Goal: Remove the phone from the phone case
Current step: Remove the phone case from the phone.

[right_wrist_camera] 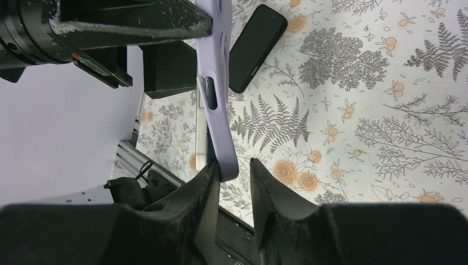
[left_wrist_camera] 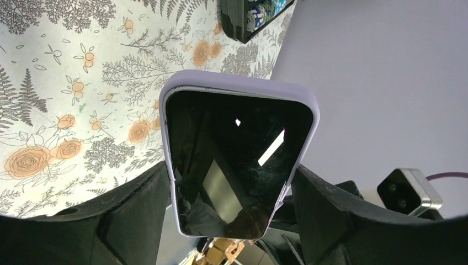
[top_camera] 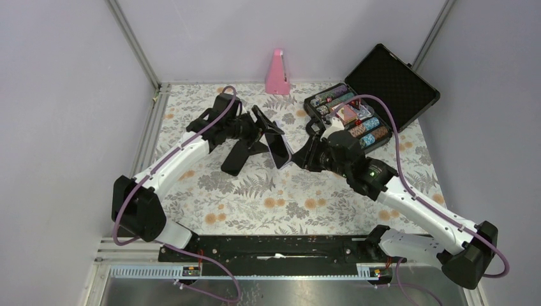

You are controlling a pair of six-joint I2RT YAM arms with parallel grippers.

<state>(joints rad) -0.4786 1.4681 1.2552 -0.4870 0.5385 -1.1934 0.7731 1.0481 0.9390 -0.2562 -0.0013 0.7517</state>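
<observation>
Left jaws clamped on phone case (left_wrist_camera: 243, 85) sides, aloft near chip case (top_camera: 376, 95); phone (left_wrist_camera: 237, 160) inside. Right jaws slightly apart astride case corner, not gripping. Step: seeking purchase; next likely needs rim pinched, peeled back.

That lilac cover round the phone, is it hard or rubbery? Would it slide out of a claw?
Probably rubbery: the phone case curves slightly along its edge in the right wrist view. Its matte skin likely grips well; the left claw holds it by the sides. The glossy screen looks slipperier.
</observation>
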